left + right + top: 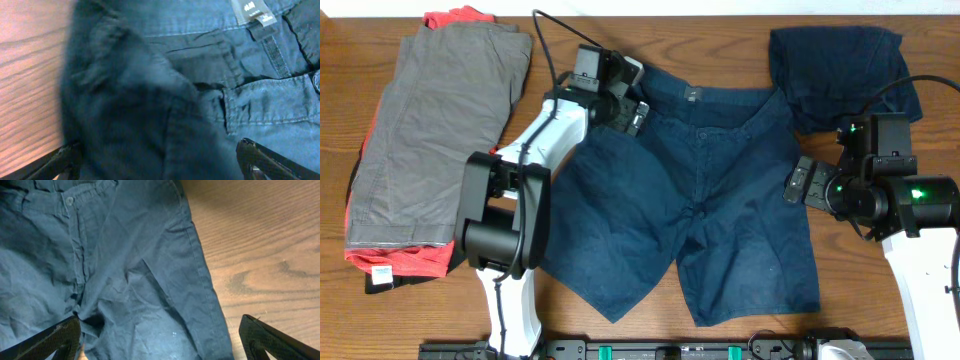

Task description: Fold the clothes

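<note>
Dark navy-blue shorts (690,190) lie spread flat in the middle of the table, waistband at the far side, legs toward the front. My left gripper (632,112) is open over the left end of the waistband; in the left wrist view its fingers (160,160) straddle a bunched fold of the shorts (150,100) near the label. My right gripper (802,185) is open at the right edge of the shorts; in the right wrist view its fingers (160,340) span the right leg's outer edge and bare wood.
A stack of folded clothes (430,140), grey on top with red-orange and black beneath, lies at the left. Another navy garment (840,65) lies at the far right. Arm bases stand at the front edge.
</note>
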